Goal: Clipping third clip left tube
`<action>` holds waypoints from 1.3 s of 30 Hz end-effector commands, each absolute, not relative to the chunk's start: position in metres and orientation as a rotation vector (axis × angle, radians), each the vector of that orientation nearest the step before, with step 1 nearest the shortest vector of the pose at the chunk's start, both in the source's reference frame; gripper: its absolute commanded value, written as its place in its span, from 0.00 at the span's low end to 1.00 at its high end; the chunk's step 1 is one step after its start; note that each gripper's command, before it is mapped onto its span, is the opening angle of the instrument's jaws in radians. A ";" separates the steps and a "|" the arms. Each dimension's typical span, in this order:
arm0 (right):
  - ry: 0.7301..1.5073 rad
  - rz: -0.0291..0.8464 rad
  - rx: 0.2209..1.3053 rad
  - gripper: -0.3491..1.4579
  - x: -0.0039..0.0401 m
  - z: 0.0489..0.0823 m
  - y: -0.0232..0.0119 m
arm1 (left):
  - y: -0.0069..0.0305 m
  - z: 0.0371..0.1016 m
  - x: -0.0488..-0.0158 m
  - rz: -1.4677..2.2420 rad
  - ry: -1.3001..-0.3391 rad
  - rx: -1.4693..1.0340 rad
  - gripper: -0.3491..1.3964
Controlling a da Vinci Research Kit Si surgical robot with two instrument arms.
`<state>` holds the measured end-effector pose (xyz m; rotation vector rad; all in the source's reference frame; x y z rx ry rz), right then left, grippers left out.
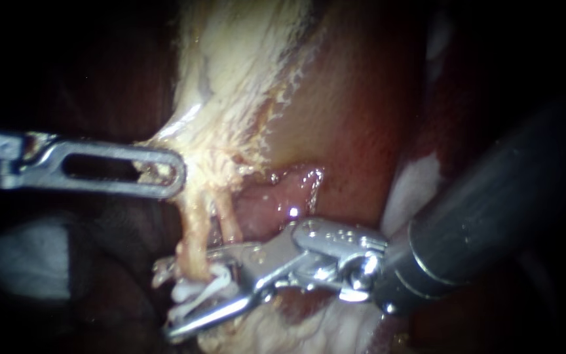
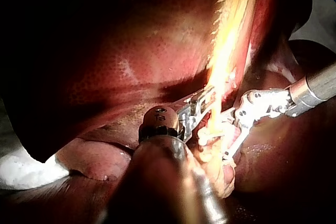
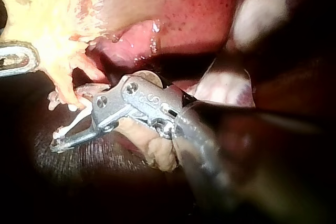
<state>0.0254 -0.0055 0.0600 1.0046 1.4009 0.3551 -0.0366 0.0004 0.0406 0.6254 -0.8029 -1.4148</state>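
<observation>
Two thin pale tubes run down from the yellowish-white tissue (image 1: 244, 72); the left tube (image 1: 194, 239) hangs beside the right tube (image 1: 229, 223). My left instrument (image 1: 175, 172) comes in level, its slotted jaws shut on that pale tissue just above the tubes, also seen in the left wrist view (image 2: 203, 104). My right instrument (image 1: 165, 300) reaches in low, its jaws open and straddling the lower end of the left tube. White clip material (image 1: 194, 292) lies between those jaws at the tube. I cannot tell whether it touches both jaws. The right wrist view shows the same gap (image 3: 56, 124).
Red-brown liver (image 1: 348, 111) fills the background behind the tubes. A pink fold of tissue (image 1: 283, 196) lies just above the right instrument's wrist. White gauze (image 1: 420, 183) shows beside the dark right shaft (image 1: 492, 216). Pale fatty tissue (image 1: 283, 328) lies under the jaws.
</observation>
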 end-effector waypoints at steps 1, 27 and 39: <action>1.406 0.358 1.008 0.52 0.0255 0.0599 -0.0053 | 0.0004 0.0406 -0.0366 -1.415 -0.803 0.625 0.00; 1.423 0.503 0.937 0.52 0.0246 0.0574 -0.0002 | 0.0003 0.0405 -0.0367 -1.416 -0.803 0.624 0.00; 1.423 0.520 0.931 0.50 0.0242 0.0575 0.0006 | 0.0003 0.0404 -0.0367 -1.416 -0.803 0.624 0.00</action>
